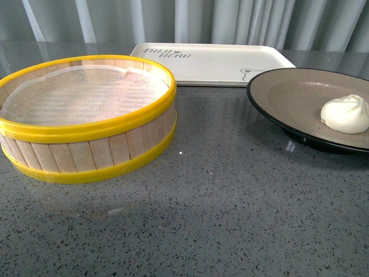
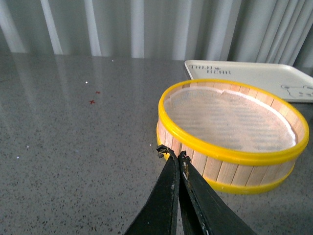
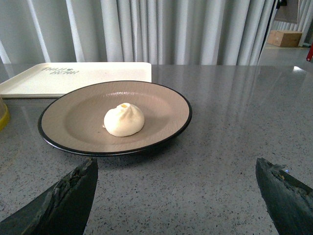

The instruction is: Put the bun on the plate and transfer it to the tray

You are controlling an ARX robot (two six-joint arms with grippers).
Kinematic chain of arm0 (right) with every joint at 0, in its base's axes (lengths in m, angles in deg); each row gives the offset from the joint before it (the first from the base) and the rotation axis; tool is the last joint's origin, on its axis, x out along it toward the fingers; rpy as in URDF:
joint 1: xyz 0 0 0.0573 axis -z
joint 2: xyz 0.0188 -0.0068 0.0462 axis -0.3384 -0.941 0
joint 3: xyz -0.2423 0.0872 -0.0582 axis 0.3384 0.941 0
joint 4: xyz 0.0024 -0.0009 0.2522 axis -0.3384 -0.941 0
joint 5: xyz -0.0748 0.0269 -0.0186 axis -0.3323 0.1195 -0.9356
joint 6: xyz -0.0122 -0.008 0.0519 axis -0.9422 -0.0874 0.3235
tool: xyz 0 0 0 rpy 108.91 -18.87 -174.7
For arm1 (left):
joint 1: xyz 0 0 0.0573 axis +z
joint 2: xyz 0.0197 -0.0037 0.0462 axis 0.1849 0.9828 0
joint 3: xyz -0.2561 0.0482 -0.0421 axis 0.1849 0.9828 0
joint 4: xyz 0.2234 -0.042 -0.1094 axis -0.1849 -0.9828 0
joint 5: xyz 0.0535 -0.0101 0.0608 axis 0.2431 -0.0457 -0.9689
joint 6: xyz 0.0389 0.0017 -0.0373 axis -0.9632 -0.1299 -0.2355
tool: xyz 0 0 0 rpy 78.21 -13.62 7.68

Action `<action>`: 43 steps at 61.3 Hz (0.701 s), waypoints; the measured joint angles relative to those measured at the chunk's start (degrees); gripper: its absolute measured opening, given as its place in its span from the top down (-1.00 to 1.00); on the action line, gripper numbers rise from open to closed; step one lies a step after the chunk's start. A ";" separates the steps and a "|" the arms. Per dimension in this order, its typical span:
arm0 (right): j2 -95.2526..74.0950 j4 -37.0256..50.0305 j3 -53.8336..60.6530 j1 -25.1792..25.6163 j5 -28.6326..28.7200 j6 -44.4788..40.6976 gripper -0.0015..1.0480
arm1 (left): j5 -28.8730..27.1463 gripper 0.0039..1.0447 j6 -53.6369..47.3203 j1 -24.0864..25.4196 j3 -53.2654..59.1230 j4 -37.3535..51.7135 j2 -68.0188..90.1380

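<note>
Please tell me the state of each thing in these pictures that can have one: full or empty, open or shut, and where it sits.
bun: sitting upright on the plate, held by nothing.
plate: flat on the table, near the tray, not on it.
tray: on the table, nothing seen on it.
steamer basket: no lid, nothing inside but its cloth liner.
left gripper: shut, empty.
right gripper: open, empty.
</note>
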 joint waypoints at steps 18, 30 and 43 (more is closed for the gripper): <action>0.00 0.00 0.00 0.00 0.00 0.00 -0.83 | 0.00 0.93 -0.02 0.00 3.48 1.09 -2.56; 0.00 0.00 0.00 0.00 0.00 0.00 -0.83 | -0.02 0.93 0.00 0.00 4.92 1.38 -3.72; 0.00 0.00 0.00 0.00 0.00 -0.02 -0.83 | 0.00 0.93 -0.02 0.02 6.80 1.79 -5.64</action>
